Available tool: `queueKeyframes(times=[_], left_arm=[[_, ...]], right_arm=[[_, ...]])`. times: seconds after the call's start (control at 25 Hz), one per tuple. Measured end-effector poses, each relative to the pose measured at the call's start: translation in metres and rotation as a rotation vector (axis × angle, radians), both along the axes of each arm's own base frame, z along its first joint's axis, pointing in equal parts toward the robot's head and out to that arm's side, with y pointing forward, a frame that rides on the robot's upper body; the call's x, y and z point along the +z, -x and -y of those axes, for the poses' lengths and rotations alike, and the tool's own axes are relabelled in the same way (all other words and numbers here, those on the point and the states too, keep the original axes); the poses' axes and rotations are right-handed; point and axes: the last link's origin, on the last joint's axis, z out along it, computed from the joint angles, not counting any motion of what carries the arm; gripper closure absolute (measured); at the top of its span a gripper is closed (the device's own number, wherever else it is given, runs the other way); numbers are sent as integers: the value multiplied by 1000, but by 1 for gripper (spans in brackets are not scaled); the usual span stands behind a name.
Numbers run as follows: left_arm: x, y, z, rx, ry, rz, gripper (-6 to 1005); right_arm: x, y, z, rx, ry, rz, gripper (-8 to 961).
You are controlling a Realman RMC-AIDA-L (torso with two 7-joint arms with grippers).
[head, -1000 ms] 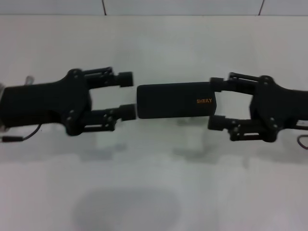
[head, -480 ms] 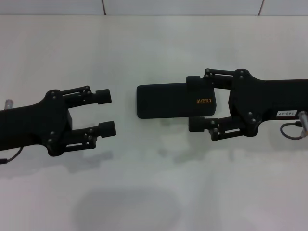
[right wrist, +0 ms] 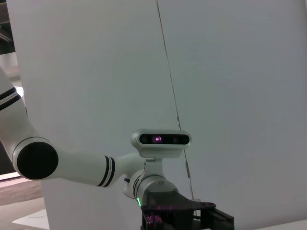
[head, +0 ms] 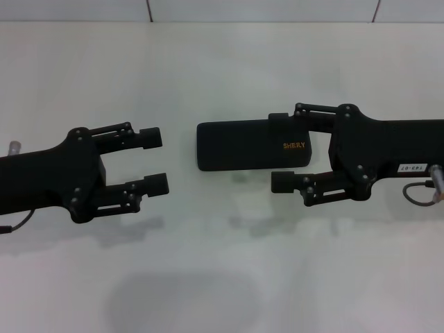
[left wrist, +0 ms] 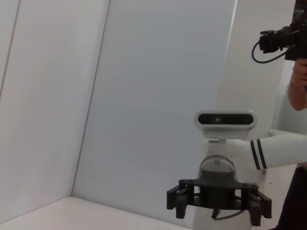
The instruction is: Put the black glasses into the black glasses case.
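The black glasses case (head: 251,145) lies closed mid-table, contents hidden. The right gripper (head: 283,151), spread wide, hovers high above its 3 o'clock end. At 9 o'clock, apart, the left gripper (head: 156,160) gapes empty.

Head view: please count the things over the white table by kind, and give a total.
Black glasses case, closed: 1
Robot claws, left claw and right claw, both open: 2
Glasses in view: 0
Total: 3

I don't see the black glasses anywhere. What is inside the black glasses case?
The black glasses case lies shut on the table, so its inside is hidden. No glasses show outside it. The right gripper hovers high above its lettered end, open.
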Motion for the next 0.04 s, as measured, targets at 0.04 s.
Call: queueKeyframes(times=[0.04], left_arm=[[0,0,0,0,0,0,278]], right_arm=[[0,0,0,-1,0,0,97]])
